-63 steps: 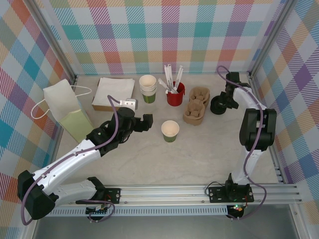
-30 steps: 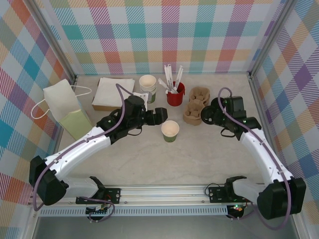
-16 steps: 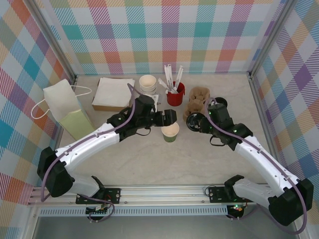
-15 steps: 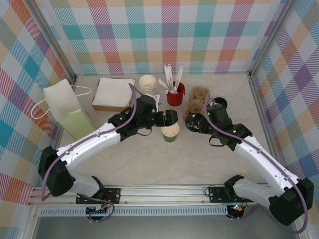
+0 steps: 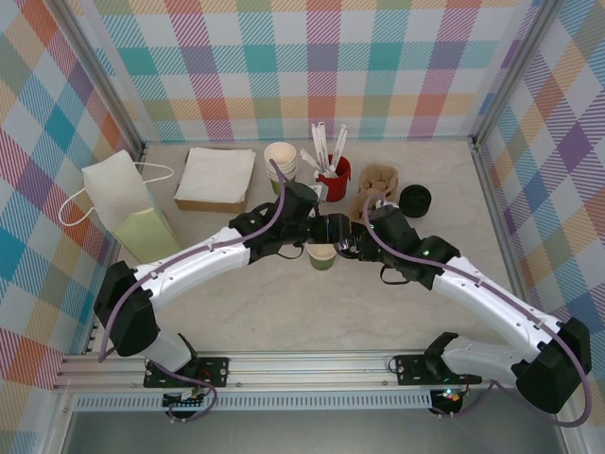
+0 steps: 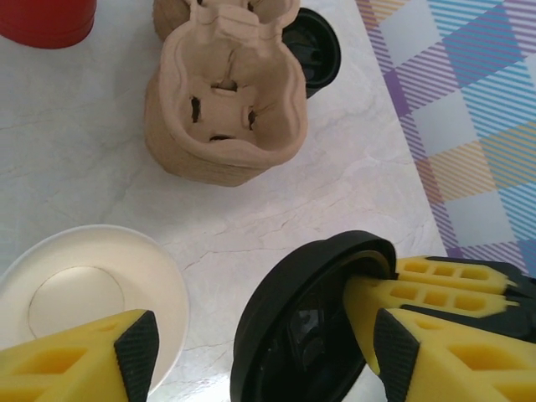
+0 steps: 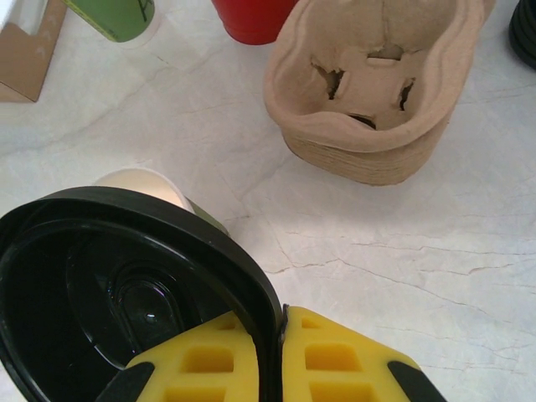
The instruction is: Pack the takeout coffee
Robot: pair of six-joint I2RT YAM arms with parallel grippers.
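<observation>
Right hand (image 7: 280, 335) is pinching, fully closed, the rim of the round black plastic lid (image 7: 126, 293). Left hand (image 6: 260, 356) is hovering wide open, one finger over the small olive-green paper cup (image 6: 84, 289), gripping nothing.

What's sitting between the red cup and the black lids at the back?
The brown cardboard cup carrier sits between the red cup and the black lids. The top view shows it best.

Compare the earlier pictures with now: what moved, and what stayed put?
The right gripper carried a black lid leftward from the lid stack to beside the open cup, jaws shut on its rim. The left gripper reached rightward to the cup. Cup, bag, carriers stayed.
</observation>
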